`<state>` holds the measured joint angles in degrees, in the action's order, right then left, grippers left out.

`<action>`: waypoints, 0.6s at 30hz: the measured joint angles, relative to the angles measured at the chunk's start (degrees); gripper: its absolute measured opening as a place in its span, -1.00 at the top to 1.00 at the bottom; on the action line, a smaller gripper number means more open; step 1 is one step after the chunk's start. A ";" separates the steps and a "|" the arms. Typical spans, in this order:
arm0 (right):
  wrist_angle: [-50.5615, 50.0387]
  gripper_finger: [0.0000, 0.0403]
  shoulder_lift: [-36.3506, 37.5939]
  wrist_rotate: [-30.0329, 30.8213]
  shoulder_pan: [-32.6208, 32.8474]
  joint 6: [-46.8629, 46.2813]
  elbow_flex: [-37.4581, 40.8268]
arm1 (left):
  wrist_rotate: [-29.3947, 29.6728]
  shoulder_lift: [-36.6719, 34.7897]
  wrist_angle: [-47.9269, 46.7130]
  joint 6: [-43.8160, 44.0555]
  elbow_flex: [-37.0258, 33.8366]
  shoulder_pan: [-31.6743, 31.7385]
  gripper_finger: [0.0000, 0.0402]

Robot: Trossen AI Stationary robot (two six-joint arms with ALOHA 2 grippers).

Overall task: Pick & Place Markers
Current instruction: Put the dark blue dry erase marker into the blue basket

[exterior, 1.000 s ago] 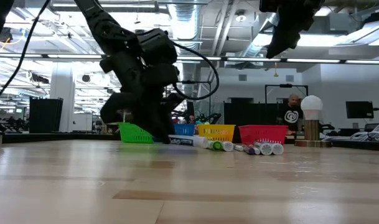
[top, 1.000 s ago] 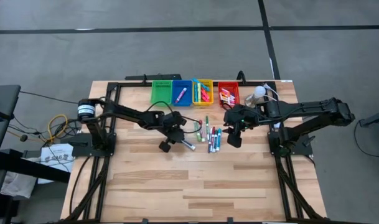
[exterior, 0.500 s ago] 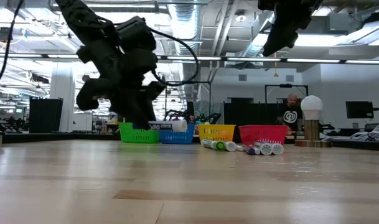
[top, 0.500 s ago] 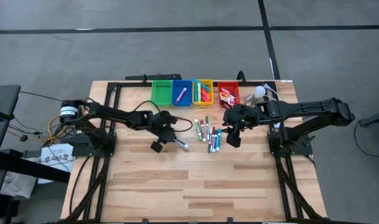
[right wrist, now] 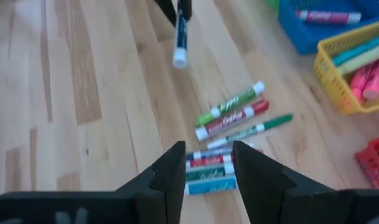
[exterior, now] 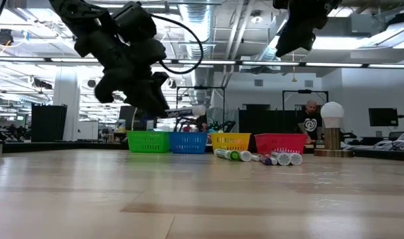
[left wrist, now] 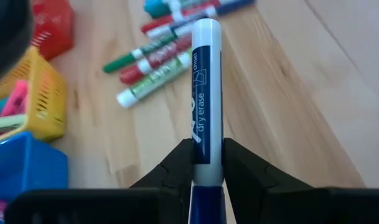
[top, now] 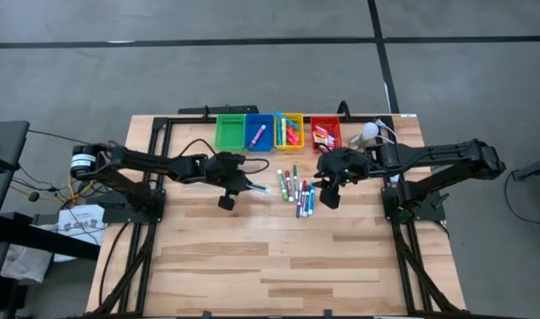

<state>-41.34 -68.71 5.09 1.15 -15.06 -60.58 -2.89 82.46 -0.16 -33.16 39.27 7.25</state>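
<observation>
The left gripper (left wrist: 208, 165) pinches a blue dry-erase marker (left wrist: 205, 99), raised off the table (top: 252, 266) at frame centre-left; the right gripper (right wrist: 206, 163), fingers parted and empty, hovers over the loose markers (top: 298, 190) at centre, below the bins (top: 276, 131)

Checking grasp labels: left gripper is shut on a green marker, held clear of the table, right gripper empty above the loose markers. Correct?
Not quite: the marker in the left gripper is blue, not green, as the left wrist view shows. The rest stands: it is held clear of the table, and the right gripper is empty above the loose markers.
</observation>
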 joint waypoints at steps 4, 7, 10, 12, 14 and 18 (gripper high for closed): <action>3.42 0.39 0.00 2.14 0.00 -0.67 0.00 | 0.77 0.02 4.64 3.41 0.00 0.16 0.62; 5.36 0.39 0.00 4.39 -0.02 -1.52 0.00 | 4.30 0.02 7.88 6.31 0.00 0.64 0.62; 5.84 0.39 0.00 5.41 -0.02 -1.61 0.00 | 8.34 0.02 9.44 9.26 0.00 1.85 0.62; 5.90 0.39 0.00 5.43 -0.02 -1.76 0.00 | 10.43 0.02 10.96 12.74 0.00 3.07 0.62; 5.88 0.39 0.00 5.45 -0.02 -2.71 0.00 | 11.55 0.02 12.34 16.50 0.00 4.71 0.62; 5.90 0.39 0.00 5.54 -0.02 -3.55 0.00 | 11.74 0.04 15.83 23.67 0.00 8.26 0.62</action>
<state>-35.44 -68.71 10.63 1.13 -18.61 -60.58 8.86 82.50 15.66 -9.48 39.27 15.51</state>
